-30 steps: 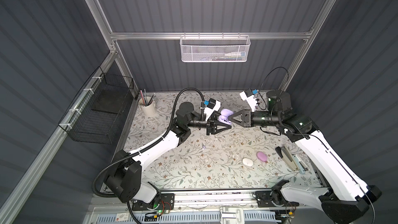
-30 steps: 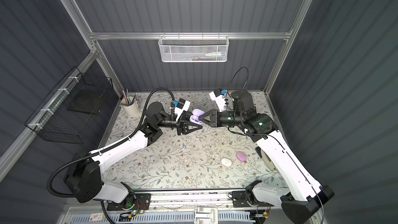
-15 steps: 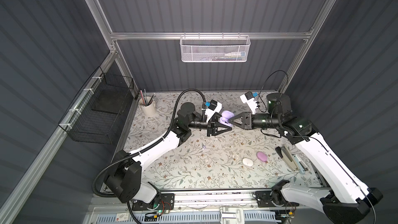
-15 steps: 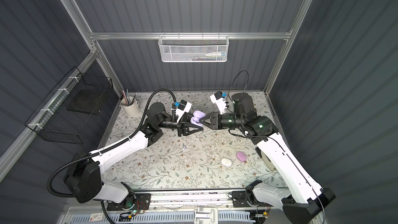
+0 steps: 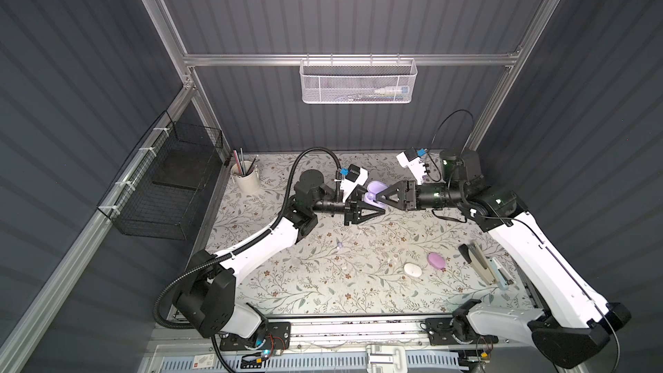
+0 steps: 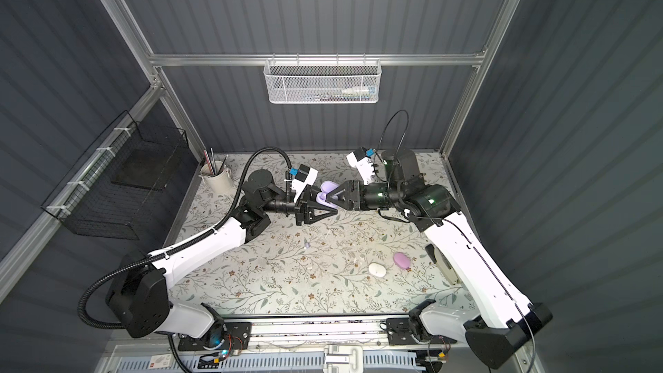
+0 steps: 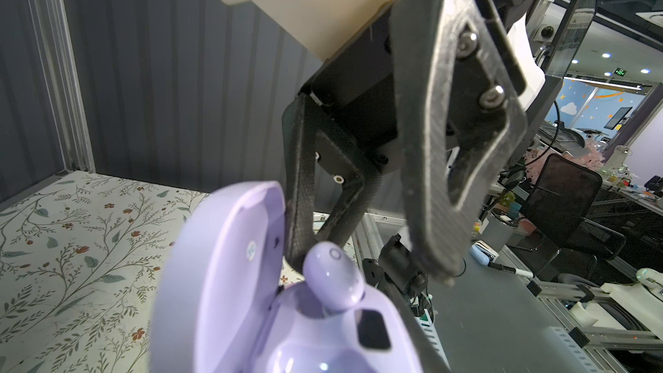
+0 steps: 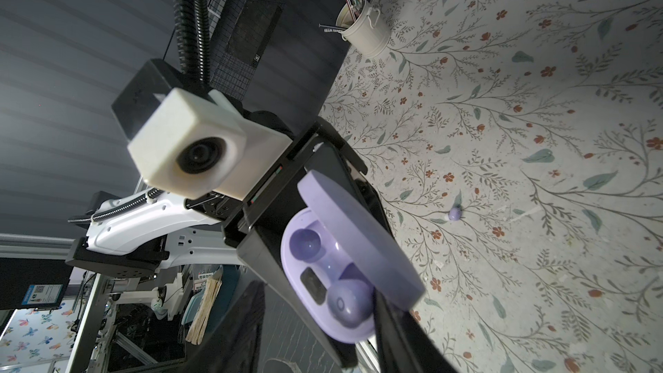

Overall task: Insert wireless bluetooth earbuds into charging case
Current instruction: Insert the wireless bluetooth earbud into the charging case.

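My left gripper (image 5: 373, 202) is shut on an open lavender charging case (image 5: 375, 191), held above the back middle of the table, as both top views show. In the left wrist view a lavender earbud (image 7: 333, 274) stands in one well of the case (image 7: 323, 324), tilted and partly out. My right gripper (image 5: 381, 198) is open right at the case; one finger (image 7: 297, 209) touches the bud, the other finger (image 7: 430, 209) stands well apart. In the right wrist view the other well (image 8: 305, 245) is empty. A loose lavender earbud (image 5: 339, 244) lies on the table.
A white case (image 5: 412, 269) and a pink case (image 5: 436, 261) lie shut at the front right, next to staplers (image 5: 480, 263). A cup of pens (image 5: 247, 177) stands at the back left beside a black wire basket (image 5: 168, 181).
My right gripper stayed right at the case. The left gripper kept its hold on the case.
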